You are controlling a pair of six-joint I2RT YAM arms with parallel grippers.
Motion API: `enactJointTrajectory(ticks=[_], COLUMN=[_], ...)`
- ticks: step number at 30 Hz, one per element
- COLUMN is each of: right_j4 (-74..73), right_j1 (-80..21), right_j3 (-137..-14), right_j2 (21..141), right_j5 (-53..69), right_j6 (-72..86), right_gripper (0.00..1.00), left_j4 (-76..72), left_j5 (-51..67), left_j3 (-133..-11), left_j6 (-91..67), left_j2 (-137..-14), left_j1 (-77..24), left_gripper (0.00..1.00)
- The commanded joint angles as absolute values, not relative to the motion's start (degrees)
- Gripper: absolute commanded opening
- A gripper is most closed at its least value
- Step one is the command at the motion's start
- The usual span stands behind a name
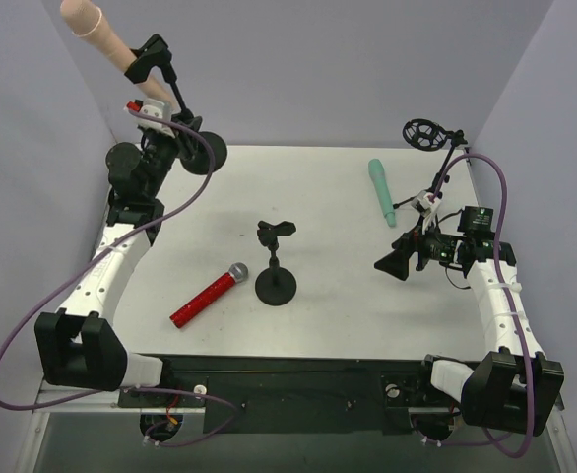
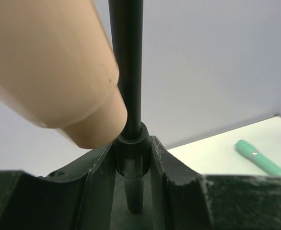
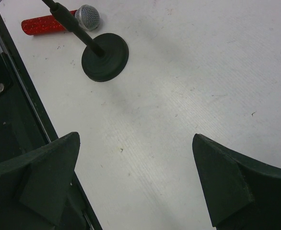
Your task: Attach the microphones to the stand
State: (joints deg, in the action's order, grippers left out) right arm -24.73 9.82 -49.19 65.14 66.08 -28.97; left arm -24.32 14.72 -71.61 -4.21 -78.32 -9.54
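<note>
Black fingers (image 2: 95,167) of my left end effector (image 2: 131,152) are closed against the collar of a stand's pole (image 2: 126,57), one on each side. It has hold of the pole and nothing else. Just above it, the pink mic (image 2: 49,62) sits tilted in that stand's clip (image 1: 146,64) at the far left corner, so I judge that one done.

My right end effector (image 3: 135,143) is spread wide and empty above the bare desk (image 3: 188,72). The teal mic (image 1: 382,192) lies flat just beyond it. The red mic (image 1: 210,294) lies well apart from it, near the middle stand (image 1: 275,284), whose clip is empty.

Both loose mics look rigid. I expect them to be head-heavy, and the teal one has a smooth tapered body that could slip. I would take either mid-barrel, across its width and a little toward the head, leaving the tail free to enter a clip. I'd keep off the red one's mesh, which may dent.
</note>
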Motion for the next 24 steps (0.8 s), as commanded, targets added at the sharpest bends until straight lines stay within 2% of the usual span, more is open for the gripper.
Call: enactJointTrajectory(ticks=[1, 6, 10, 24], right_j4=[-26.01, -26.72, -27.33, -30.06], right_j1=[10.28, 10.37, 10.37, 10.37], right_j3=[-51.24, -51.50, -51.68, -52.29], right_j2=[64.95, 65.48, 66.36, 69.17], right_j5=[68.99, 68.64, 68.20, 67.68], right_j6=[-30.85, -31.46, -32.17, -34.72], right_gripper=[0.97, 0.97, 0.97, 0.97], left_j4=[-41.73, -55.60, -61.15, -63.90], left_j5=[13.45, 13.89, 15.20, 15.99], left_j3=[-64.44, -57.06, -56.08, -65.65], left_j6=[-4.22, -3.34, -3.96, -2.46], left_j2=[-78.66, -85.85, -92.35, -109.95], left_j1=[-4.50, -0.36, 3.16, 3.60], left_gripper=[0.00, 0.00, 0.00, 0.00])
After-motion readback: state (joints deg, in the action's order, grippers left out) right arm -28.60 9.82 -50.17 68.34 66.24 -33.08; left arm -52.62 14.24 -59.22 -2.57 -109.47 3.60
